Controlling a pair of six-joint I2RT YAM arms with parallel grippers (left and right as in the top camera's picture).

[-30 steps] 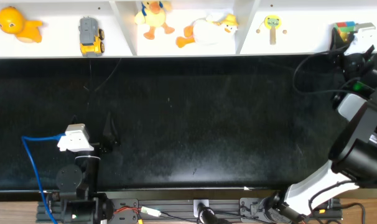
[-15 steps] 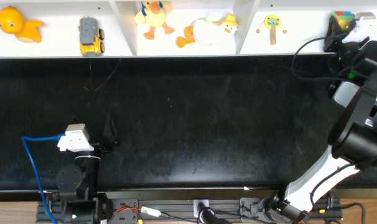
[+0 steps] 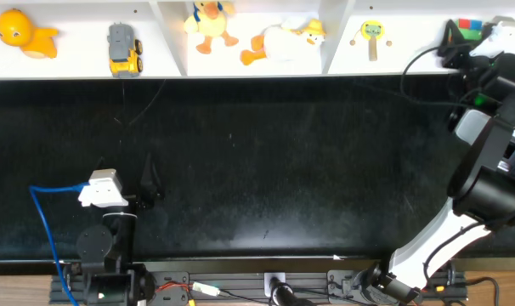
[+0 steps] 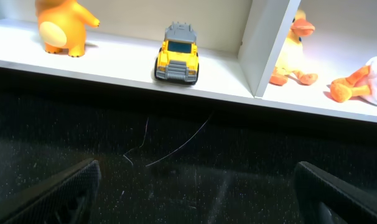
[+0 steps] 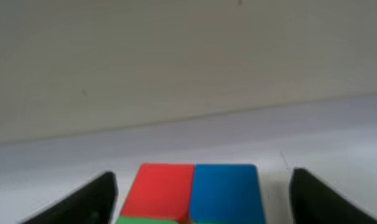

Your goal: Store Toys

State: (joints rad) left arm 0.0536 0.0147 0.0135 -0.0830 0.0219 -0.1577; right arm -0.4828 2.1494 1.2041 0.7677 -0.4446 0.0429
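Cube (image 5: pixel 191 193), smooth square faces, red, blue, green

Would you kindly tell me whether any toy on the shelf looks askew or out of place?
Only the white plush duck stands out: it lies tipped over in the middle compartment, orange feet sticking out, beside the upright yellow plush duck. The toy truck and orange duck stand upright.

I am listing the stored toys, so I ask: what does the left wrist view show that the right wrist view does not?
Left wrist view: an orange duck toy, a yellow toy truck, a yellow plush duck and a white plush duck. Right wrist view: a red, blue and green block. Both: the white shelf, and its own arm's open gripper (left gripper, right gripper).
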